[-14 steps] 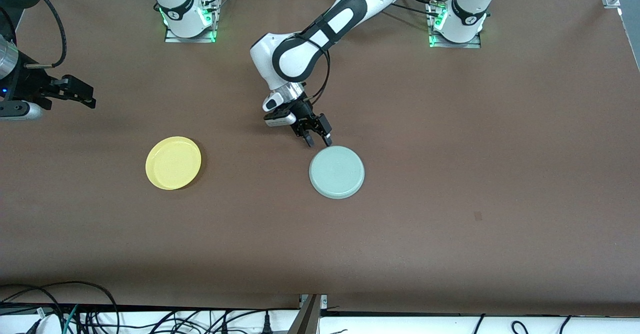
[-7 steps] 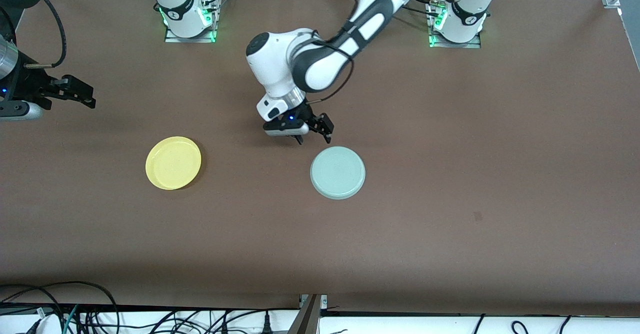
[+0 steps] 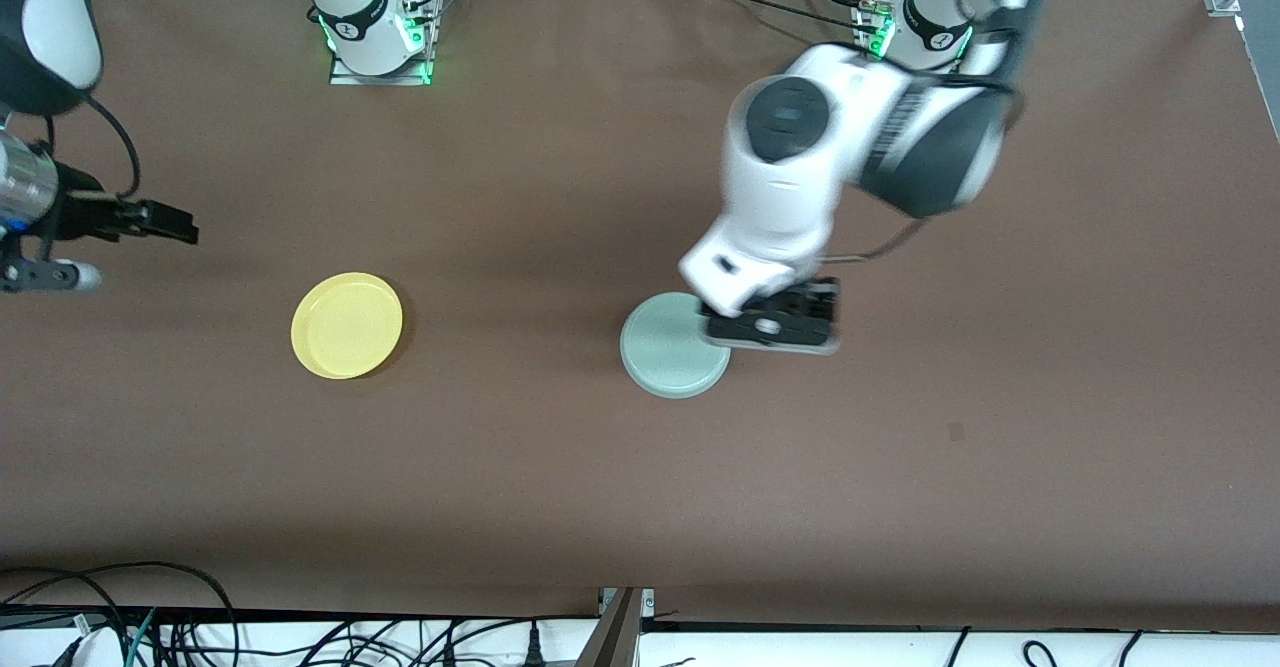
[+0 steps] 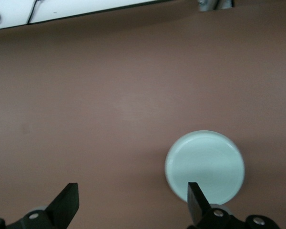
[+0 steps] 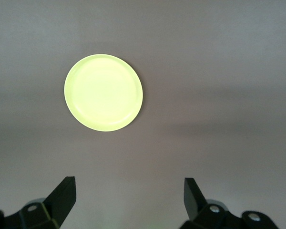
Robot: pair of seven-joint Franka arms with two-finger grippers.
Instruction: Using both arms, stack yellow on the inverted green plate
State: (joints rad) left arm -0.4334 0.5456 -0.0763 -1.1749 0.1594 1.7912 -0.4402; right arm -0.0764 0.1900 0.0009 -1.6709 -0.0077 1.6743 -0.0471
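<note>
The pale green plate (image 3: 665,352) lies upside down near the middle of the table, its flat underside up. It also shows in the left wrist view (image 4: 205,164). The yellow plate (image 3: 346,325) lies rim up toward the right arm's end, and shows in the right wrist view (image 5: 103,92). My left gripper (image 3: 775,330) hangs open and empty over the green plate's edge toward the left arm's end; its fingers stand wide apart (image 4: 132,206). My right gripper (image 3: 170,225) is open and empty (image 5: 128,198), raised over the table at the right arm's end, apart from the yellow plate.
The brown table (image 3: 900,467) has bare surface around both plates. The arm bases (image 3: 375,37) stand along the edge farthest from the front camera. Cables (image 3: 150,627) lie past the table's near edge.
My left arm has swung from the green plate's edge nearest the bases to its edge toward the left arm's end, and has risen. My right gripper has shifted slightly. Both plates lie still.
</note>
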